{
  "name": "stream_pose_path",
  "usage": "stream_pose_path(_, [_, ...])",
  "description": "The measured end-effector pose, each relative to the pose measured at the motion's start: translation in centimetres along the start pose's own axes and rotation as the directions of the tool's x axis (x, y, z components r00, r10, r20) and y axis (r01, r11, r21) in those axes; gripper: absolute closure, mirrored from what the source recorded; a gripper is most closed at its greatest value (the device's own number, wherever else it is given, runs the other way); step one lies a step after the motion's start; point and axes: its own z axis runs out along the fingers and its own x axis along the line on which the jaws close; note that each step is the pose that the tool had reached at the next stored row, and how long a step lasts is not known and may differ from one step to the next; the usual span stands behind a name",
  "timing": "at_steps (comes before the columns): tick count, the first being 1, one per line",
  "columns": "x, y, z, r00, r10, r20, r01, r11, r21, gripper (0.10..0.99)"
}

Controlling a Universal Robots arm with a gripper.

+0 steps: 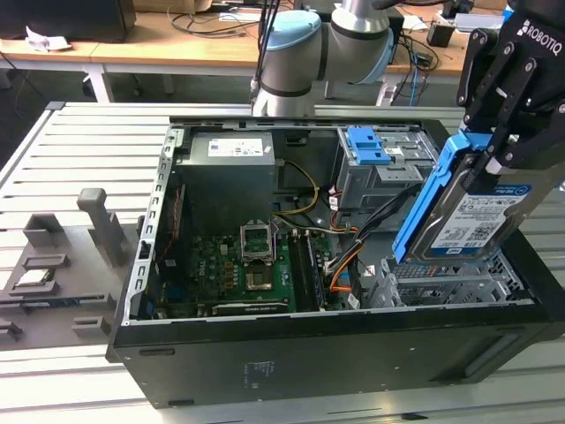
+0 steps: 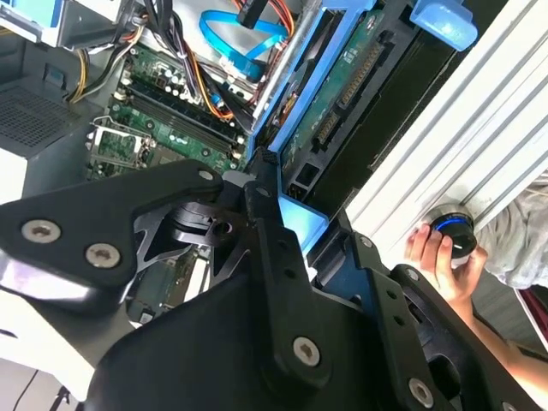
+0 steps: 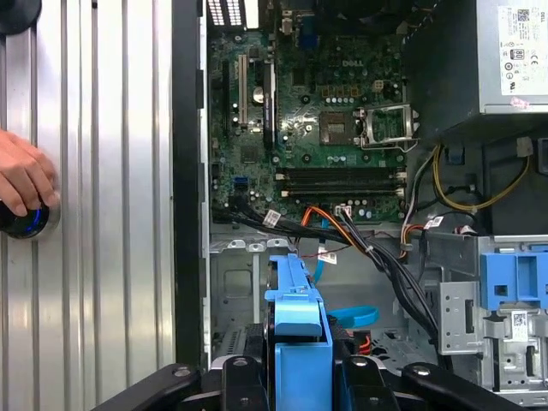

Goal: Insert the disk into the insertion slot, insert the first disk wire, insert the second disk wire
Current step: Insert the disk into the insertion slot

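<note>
Closest is the black hand (image 1: 499,159), gripping the disk (image 1: 472,216) by its blue frame. It holds the disk tilted over the open computer case (image 1: 291,353), at the corner where the grey slot (image 1: 450,283) sits. The disk's low end seems to be just above the slot, maybe not touching it. Orange wires (image 1: 340,269) lie inside the case beside the slot. Off the case, a person's fingers (image 3: 34,184) rest on a round button (image 3: 21,218) on the worktop (image 3: 103,171).
</note>
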Motion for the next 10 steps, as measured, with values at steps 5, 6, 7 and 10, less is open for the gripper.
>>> stream_pose_path(5, [0.37, 0.2, 0.49, 1.0, 0.0, 0.0001, 0.0, 1.0, 0.0, 0.718])
stream_pose_path(6, [0.38, 0.24, 0.61, 1.0, 0.0, -0.0001, 0.0, 1.0, 0.0, 0.718])
stream_pose_path(7, [0.45, 0.24, 0.74, 1.0, 0.0, -0.0002, 0.0, 1.0, 0.0, 0.718])
stream_pose_path(10, [0.63, 0.23, 0.93, 1.0, 0.0, 0.0002, 0.0, 1.0, 0.0, 0.718])
